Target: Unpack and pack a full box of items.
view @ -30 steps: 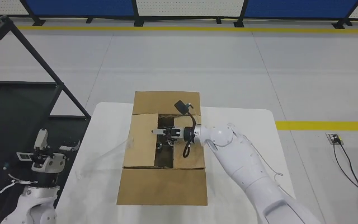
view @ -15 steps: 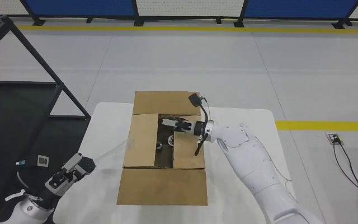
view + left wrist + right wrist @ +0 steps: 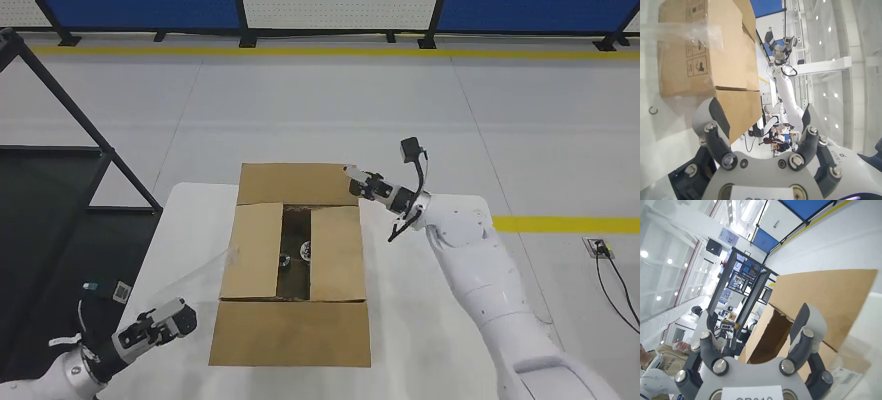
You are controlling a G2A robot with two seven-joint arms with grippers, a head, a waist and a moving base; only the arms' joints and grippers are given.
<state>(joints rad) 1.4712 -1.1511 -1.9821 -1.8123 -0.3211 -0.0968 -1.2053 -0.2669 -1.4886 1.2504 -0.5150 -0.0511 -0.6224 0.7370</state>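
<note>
Cardboard box [image 3: 250, 250], flaps open, on a white desk [image 3: 440, 310]. Right gripper [image 3: 354, 180] spread at its far corner; left gripper [image 3: 184, 319] spread over the desk's left side.

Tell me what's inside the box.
Through the gap between the inner flaps of the box, a few small dark and pale items show. What they are is unclear, and the flaps cover the rest.

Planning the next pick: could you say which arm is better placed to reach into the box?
Probably right: the right gripper, open, is at the box; the left gripper is by the table's edge.
</note>
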